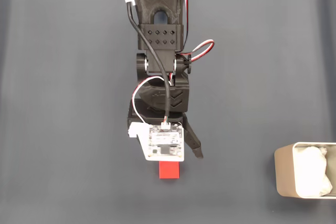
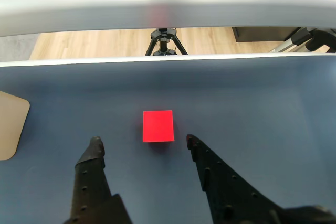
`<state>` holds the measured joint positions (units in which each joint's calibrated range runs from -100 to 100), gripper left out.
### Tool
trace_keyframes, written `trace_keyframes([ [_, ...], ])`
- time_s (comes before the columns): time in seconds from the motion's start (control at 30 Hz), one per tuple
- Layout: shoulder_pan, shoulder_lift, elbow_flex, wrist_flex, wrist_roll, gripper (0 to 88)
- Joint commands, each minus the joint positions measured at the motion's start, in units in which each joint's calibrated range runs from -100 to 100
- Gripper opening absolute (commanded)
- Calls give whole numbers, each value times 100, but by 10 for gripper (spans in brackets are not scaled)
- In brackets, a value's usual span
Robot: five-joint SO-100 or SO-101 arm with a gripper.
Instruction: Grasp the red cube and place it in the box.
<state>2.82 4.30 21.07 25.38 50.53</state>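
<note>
Poised over dark blue table (image 1: 63, 103) with fingers spread and empty, gripper (image 2: 143, 142) just short of red cube (image 2: 158, 126), box (image 1: 283, 174) well apart at fixed view's right edge.

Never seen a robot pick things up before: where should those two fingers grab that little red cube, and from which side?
Likely across its two flat side faces, coming down from above. In the wrist view the red cube sits flat on the mat, squared to the open gripper, just ahead of the fingertips with bare mat all round.
</note>
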Motion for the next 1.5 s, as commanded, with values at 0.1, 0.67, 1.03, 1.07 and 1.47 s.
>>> trace_keyframes([
  [0.1,-76,133,-364,-267,68,367],
  [0.67,-140,558,-473,-505,29,368],
  [1.03,-147,705,-473,-644,0,368],
  [1.07,-147,714,-473,-661,-5,368],
  [1.47,-147,896,-492,-784,-5,368],
])
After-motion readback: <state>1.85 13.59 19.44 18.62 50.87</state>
